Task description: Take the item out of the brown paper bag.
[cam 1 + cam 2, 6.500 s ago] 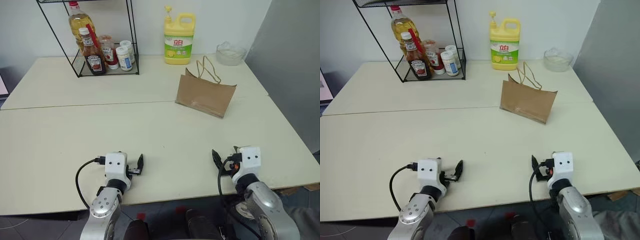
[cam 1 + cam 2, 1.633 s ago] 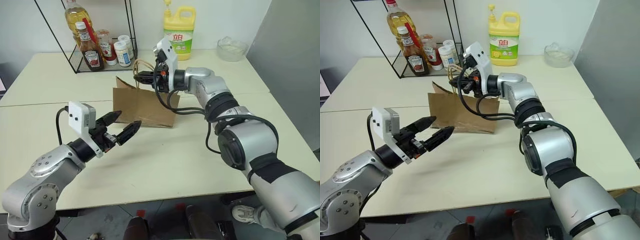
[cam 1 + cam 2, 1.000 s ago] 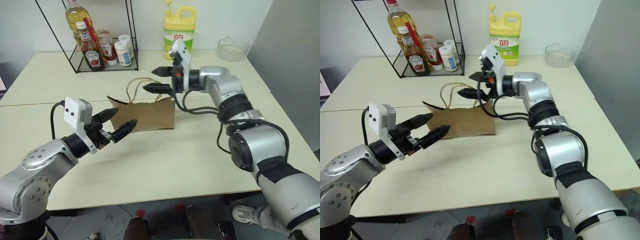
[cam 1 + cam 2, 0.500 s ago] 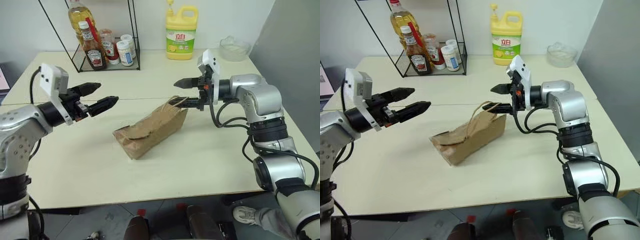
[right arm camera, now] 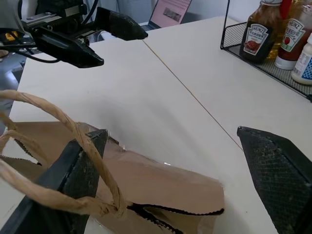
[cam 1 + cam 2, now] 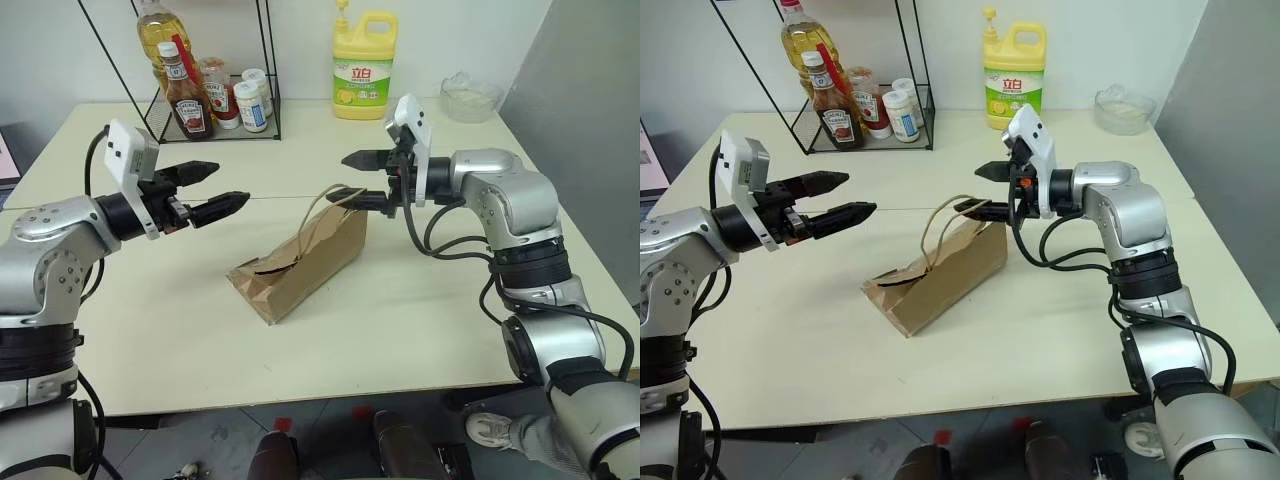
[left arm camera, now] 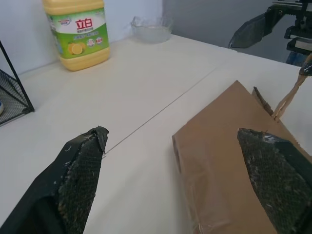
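While the right claw (image 6: 356, 178) stands spread wide over the raised mouth end of the brown paper bag (image 6: 297, 263), its lower finger (image 6: 365, 199) passes through the tan cord handles (image 6: 940, 226), gripping nothing. That bag lies tipped on its side near the middle of the worktop (image 6: 400, 330), its folded bottom pointing toward the near edge; the item cannot be seen. Off toward the worktop's left edge, the left claw (image 6: 212, 186) hangs gaping and empty, apart from the bag.
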### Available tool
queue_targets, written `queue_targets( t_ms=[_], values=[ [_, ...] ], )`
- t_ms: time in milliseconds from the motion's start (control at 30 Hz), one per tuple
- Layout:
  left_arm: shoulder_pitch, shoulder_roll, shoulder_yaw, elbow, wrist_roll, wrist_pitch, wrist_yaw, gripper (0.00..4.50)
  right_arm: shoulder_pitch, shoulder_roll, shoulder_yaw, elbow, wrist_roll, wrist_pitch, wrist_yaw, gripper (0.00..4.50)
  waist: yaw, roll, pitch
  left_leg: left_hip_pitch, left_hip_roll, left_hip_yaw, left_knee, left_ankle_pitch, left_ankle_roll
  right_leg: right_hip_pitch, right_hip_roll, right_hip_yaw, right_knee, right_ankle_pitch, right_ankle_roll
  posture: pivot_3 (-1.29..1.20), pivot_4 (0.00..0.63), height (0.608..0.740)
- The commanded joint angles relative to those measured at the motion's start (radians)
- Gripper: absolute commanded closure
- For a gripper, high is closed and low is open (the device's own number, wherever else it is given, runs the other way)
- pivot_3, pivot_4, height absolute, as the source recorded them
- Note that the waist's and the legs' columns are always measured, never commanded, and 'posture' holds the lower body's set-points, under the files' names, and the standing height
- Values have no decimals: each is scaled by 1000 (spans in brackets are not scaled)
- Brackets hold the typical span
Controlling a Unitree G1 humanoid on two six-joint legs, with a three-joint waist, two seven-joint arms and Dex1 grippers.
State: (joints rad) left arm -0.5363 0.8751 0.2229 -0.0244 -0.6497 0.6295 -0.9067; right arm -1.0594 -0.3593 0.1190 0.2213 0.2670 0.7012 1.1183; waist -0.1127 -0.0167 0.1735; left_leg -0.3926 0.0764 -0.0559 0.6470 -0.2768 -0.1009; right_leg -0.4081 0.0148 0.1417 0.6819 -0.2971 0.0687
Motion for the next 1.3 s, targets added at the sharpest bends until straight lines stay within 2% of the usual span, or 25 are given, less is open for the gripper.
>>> queue_targets(
  t_ms=[33,300,467,600,767,933,1133,1300],
  values=[
    [21,8,38,-58,-15,8,-5,0,-31,-13,54,-10,11,-70,85,40,0,0,0,0,0,0,0,0,0,0,0,0,0,0,0,0,150,740],
    [109,33,97,-134,-26,33,3,0,-119,1,169,221,-45,-274,272,40,-1,0,0,0,0,0,0,0,1,0,0,0,0,0,0,0,150,740],
    [262,57,209,-278,-121,137,-10,0,-226,136,163,460,-73,-411,257,40,-18,1,0,0,1,0,-1,0,1,-1,0,-1,0,0,0,0,150,740],
    [390,67,332,-402,-231,235,7,0,-272,196,142,579,-84,-470,259,40,-25,1,0,0,2,0,-1,0,0,-1,0,-3,1,0,-1,0,150,740],
    [502,59,452,-540,-341,316,71,0,-302,231,132,626,-62,-428,345,40,-17,1,1,-1,2,-2,-1,0,0,0,-1,-5,0,0,-1,0,150,740],
    [507,79,548,-567,-431,355,156,0,-310,264,115,631,-53,-378,384,40,-17,1,1,0,3,-4,-1,0,0,0,0,-9,1,-1,-1,0,150,740],
    [588,113,625,-541,-393,336,136,0,-328,342,58,711,-44,-367,308,40,-25,3,2,0,3,-7,-1,1,0,0,0,-14,1,-2,-3,0,150,740],
    [608,113,658,-527,-397,326,141,0,-336,356,36,781,-63,-424,270,40,-21,3,2,-1,3,-8,-1,1,-1,0,0,-16,2,-3,-5,0,150,740]
  ],
)
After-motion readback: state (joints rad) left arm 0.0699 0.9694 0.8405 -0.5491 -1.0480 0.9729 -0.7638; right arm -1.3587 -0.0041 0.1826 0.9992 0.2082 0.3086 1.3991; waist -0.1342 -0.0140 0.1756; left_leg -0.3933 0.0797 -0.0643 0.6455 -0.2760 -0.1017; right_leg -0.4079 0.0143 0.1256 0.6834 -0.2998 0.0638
